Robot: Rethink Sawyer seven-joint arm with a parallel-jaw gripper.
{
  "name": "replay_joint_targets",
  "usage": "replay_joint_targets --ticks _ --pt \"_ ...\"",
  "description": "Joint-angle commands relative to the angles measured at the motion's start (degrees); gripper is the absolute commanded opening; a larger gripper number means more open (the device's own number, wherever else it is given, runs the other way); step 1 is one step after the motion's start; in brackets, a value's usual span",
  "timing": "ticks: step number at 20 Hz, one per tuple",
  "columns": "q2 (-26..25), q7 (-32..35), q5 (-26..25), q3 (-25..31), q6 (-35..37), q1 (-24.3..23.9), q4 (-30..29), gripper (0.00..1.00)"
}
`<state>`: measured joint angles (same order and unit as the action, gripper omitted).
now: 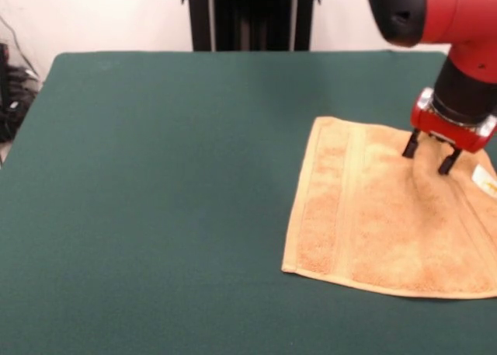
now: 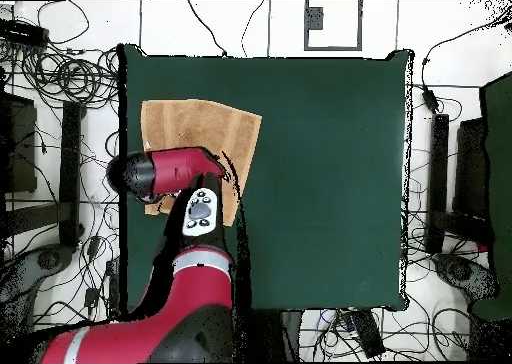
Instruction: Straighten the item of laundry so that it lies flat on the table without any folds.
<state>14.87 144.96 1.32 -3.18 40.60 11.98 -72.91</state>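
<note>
Two claw [image 1: 428, 154] tips, spread apart and holding nothing, are pressed into the towel [image 1: 388, 215] at the tabletop's [image 1: 155, 200] right side; fresh folds could be bunched if dragged.

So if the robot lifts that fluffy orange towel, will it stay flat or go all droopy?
Probably droopy: the fluffy tan-orange terry-cloth towel already puckers into a soft ridge where the black fingers press it. It likely drags rather than slides, since its pile lies on the dark green felt-like table.
</note>
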Motion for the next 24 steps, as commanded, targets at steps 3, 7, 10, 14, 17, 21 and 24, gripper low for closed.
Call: replay_joint_targets --ticks 3,7,10,14,17,21,24 --pt "-23.62 -4.55 -6.85 9.09 -23.91 -9.7 -0.75 1.0" --pt "-21.38 -0.98 -6.41 5.01 -6.88 -5.03 3.44 1.0" --pt "-21.16 2.82 -4.18 3.59 4.15 -3.39 6.78 1.0" --pt "-20.26 4.67 -1.49 4.42 10.84 -3.76 7.98 1.0" --pt "-19.97 5.35 0.26 5.22 14.43 -4.42 8.47 1.0" --pt "-18.82 6.27 2.49 5.85 18.72 -4.73 8.33 1.0" --pt "-17.64 6.28 4.63 6.67 19.74 -5.37 6.88 1.0"
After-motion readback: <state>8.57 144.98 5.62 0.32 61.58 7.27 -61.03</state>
